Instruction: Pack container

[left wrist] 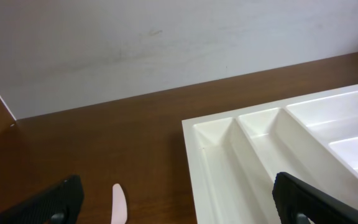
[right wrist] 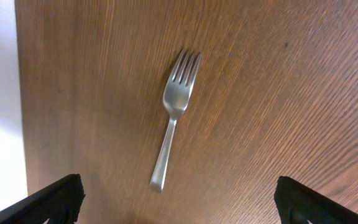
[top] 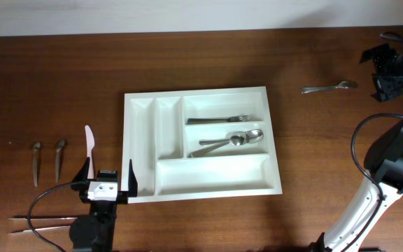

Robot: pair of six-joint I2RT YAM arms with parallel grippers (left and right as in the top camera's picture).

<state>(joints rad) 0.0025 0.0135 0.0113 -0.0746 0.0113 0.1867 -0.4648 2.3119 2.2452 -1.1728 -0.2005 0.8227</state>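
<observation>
Right of container (top: 215, 175), itself mid-counter (top: 47, 84): lone fork (right wrist: 174, 118), well apart, right claw (right wrist: 179, 202) spread wide above. Centre over handle, descend square, pinch across narrow neck, lift level. Spread too: left claw (top: 110, 175), at container's near-left corner.

Left gripper (top: 110, 171) is black, silver plate (top: 104, 189) behind (tiny screws dotted there); right arm (top: 366, 203) white-shelled, black cable (top: 355, 143) looping.

You'll see a small spoon (top: 36, 162) and a second spoon (top: 59, 157) side by side at the left of the wooden table (top: 61, 84). A pink knife (top: 89, 145) lies just right of them, two thin utensils lie nearer the front edge, and a fork (right wrist: 176, 102) sits alone far right.
</observation>
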